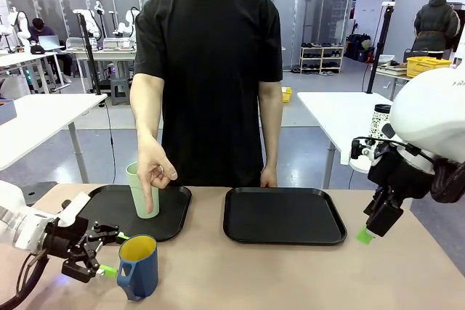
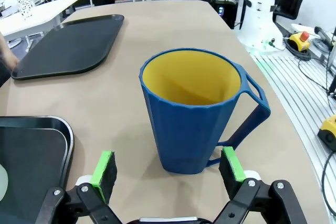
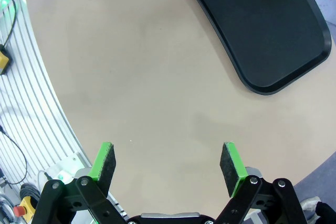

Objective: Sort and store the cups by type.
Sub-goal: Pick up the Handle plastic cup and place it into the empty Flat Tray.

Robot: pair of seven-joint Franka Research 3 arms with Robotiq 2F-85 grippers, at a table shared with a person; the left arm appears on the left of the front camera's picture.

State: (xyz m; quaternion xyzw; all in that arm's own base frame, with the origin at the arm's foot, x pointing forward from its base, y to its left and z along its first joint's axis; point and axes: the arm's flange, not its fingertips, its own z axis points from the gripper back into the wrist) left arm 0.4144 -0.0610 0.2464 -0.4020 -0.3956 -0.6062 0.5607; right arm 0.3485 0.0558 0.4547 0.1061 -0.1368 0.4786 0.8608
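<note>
Blue mug (image 2: pixel 195 124) sits just ahead of your left gripper (image 2: pixel 168 165), jaws wide and empty; right gripper (image 3: pixel 168 162) is spread too.

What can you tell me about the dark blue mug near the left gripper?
The dark blue mug looks like faceted plastic, with a yellow inside and a loop handle, and it is empty. It stands upright on the tan table, just ahead of the left gripper, whose open fingers flank its base; contact is unclear.
</note>
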